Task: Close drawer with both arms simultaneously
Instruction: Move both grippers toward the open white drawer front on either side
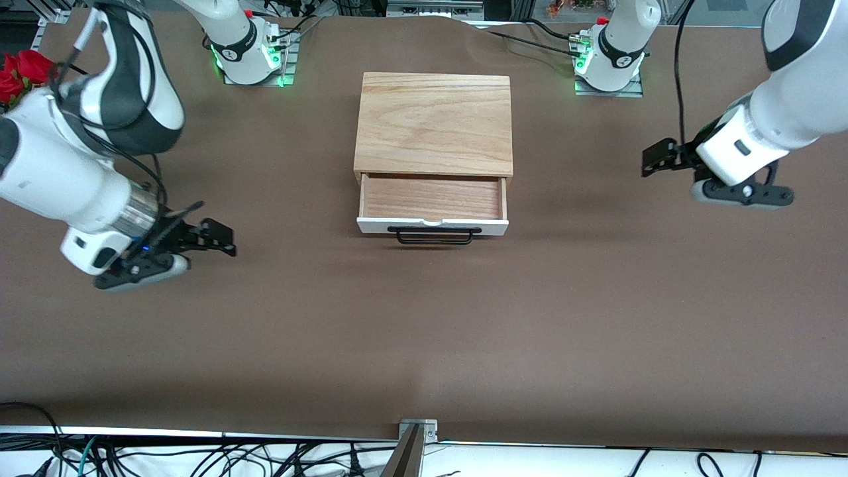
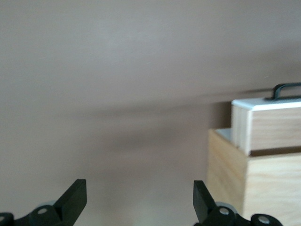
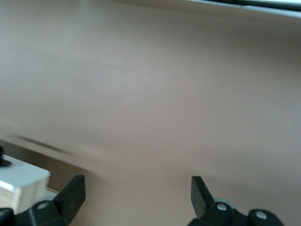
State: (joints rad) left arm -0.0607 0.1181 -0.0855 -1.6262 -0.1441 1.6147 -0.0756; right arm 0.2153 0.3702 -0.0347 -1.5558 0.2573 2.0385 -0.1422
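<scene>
The drawer [image 1: 432, 197] stands pulled out of the wooden box [image 1: 434, 122], toward the front camera. It is an empty light-wood tray with a white front panel [image 1: 432, 226] and a black bar handle [image 1: 434, 235]. My left gripper [image 1: 652, 159] is open over the bare table, toward the left arm's end, with its fingers pointing almost straight down. My right gripper [image 1: 222, 240] is open over the table, toward the right arm's end, and points almost straight down. Neither touches anything. The left wrist view shows the open left gripper [image 2: 139, 193], the drawer's side [image 2: 268, 127] and the handle [image 2: 287, 89]. The right wrist view shows the open right gripper [image 3: 136, 188] and a corner of the white panel [image 3: 23, 181].
The table [image 1: 424, 331] is covered in brown cloth. The two arm bases [image 1: 252, 53] [image 1: 609, 59] stand along the edge farthest from the front camera. Red flowers [image 1: 20, 73] sit at the right arm's end. Cables hang below the near edge [image 1: 199, 457].
</scene>
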